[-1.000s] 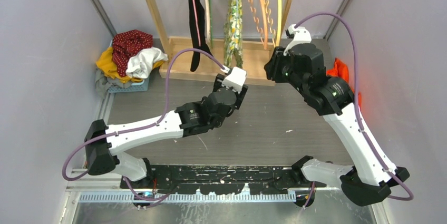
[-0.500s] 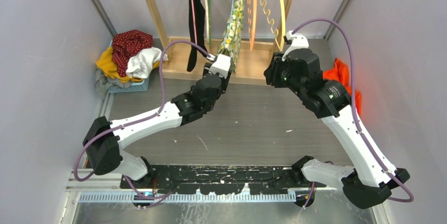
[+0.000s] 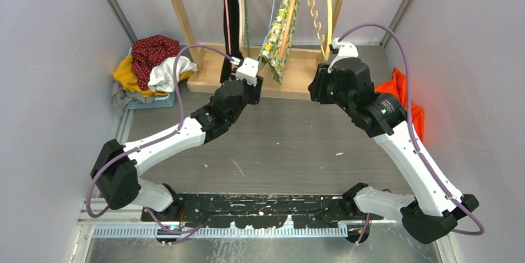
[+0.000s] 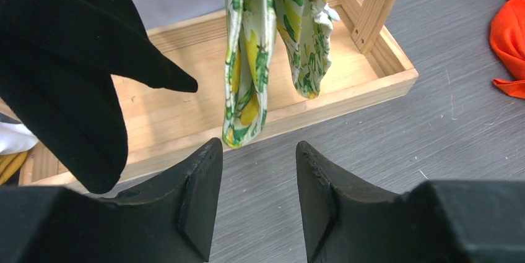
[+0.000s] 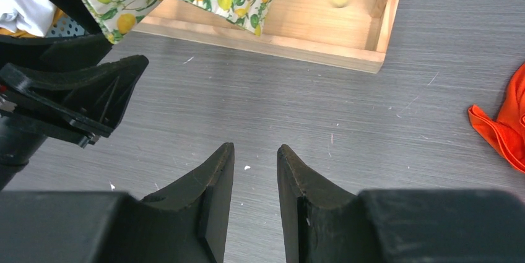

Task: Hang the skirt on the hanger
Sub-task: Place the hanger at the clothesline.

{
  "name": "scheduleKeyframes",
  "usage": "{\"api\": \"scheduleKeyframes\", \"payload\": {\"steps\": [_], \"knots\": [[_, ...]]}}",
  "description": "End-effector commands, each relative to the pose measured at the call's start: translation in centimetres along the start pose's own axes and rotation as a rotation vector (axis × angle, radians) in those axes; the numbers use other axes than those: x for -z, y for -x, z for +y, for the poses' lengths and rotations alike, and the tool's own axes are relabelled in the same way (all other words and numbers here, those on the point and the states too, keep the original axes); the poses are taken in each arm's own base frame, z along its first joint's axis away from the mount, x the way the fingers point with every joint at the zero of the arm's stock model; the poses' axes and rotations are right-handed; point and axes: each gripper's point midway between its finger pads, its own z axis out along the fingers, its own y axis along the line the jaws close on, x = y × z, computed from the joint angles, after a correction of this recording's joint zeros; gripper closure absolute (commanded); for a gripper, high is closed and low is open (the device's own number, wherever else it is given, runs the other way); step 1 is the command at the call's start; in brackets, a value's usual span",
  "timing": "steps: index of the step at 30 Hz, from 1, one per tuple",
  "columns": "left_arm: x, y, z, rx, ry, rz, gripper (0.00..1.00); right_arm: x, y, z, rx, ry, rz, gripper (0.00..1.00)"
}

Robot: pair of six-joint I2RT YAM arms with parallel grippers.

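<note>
We see the lemon-print skirt (image 4: pixel 251 59) hanging on the wooden rack (image 3: pixel 178 9), apparently from the blue hanger. Its hem is just ahead of the left tool (image 4: pixel 258 151), a little above the fingertips and not touching them. The left tool's jaws stand apart with nothing between them. From the right tool (image 5: pixel 255 148) the skirt lies ahead and to the left, well apart, and those jaws are likewise parted and empty.

A black garment (image 4: pixel 62 77) hangs just left of the left tool. The rack's wooden base tray (image 4: pixel 365 93) sits ahead of both tools on the grey surface (image 5: pixel 347 127). An orange cloth (image 5: pixel 504 130) lies right of the right tool. Far left of the left tool, a basket (image 3: pixel 151 101) holds a heap of clothes (image 3: pixel 155 59). Plain pale walls (image 3: pixel 49 59) close in the surface on both sides.
</note>
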Motion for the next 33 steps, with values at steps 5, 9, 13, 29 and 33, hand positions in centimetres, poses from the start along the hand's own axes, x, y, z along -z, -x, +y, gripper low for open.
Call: {"api": "scheduleKeyframes", "payload": {"steps": [5,9,13,29,33], "knots": [[-0.8,4.3,1.1,0.104,-0.030,-0.172,0.54,-0.3,1.0,0.3,0.003,0.014,-0.042,0.63],[-1.0,5.2,0.7,0.119,-0.057,-0.204,0.59,-0.6,0.7,0.2,0.007,0.010,-0.035,0.63],[-1.1,5.4,0.6,0.124,-0.061,-0.210,0.82,-1.0,0.5,0.3,0.012,0.010,-0.028,0.63],[-1.5,1.2,0.9,0.164,-0.032,-0.188,1.00,-0.5,0.7,0.2,-0.006,0.010,-0.034,0.63],[-1.8,-0.2,0.9,0.175,-0.021,-0.176,1.00,-0.4,0.7,0.3,-0.009,0.013,-0.031,0.63]]}}
